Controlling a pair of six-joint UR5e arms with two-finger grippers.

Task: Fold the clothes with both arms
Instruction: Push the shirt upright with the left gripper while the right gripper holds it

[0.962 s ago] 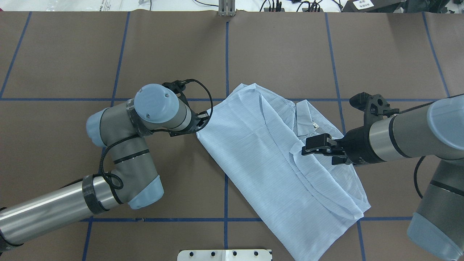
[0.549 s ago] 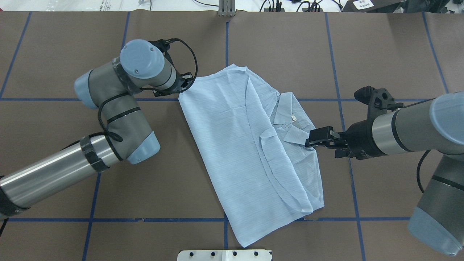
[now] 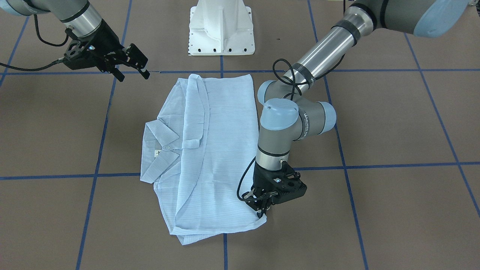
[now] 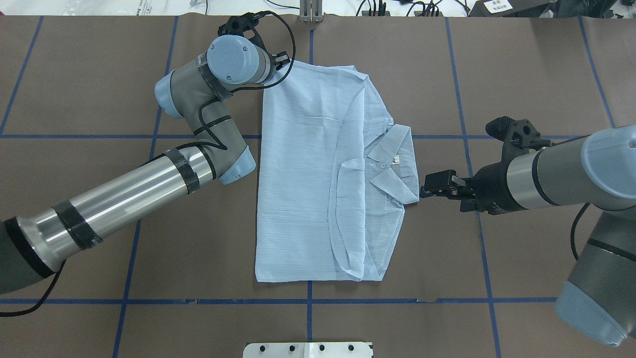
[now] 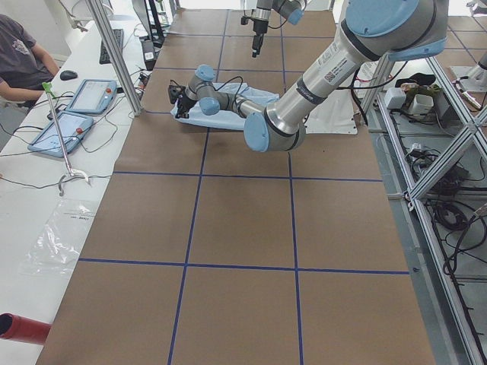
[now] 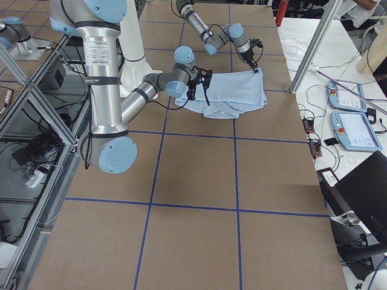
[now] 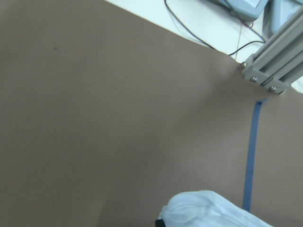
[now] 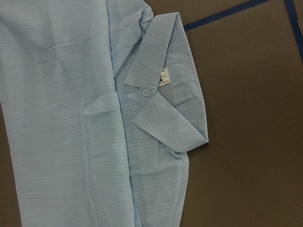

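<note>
shirt (image 3: 217,150) lies flat at mid-surface, left pincer (image 3: 261,213) clamped on its corner nearest the operators' edge, probably to square the fold, while right pincer (image 3: 133,75) hovers open beside the collar (image 3: 161,144), touching nothing.

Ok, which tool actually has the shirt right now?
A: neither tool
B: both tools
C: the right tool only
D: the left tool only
D: the left tool is closed on a corner of the shirt, with bunched fabric showing at the bottom edge of its wrist view, while the right tool hangs open and clear of it.
</note>
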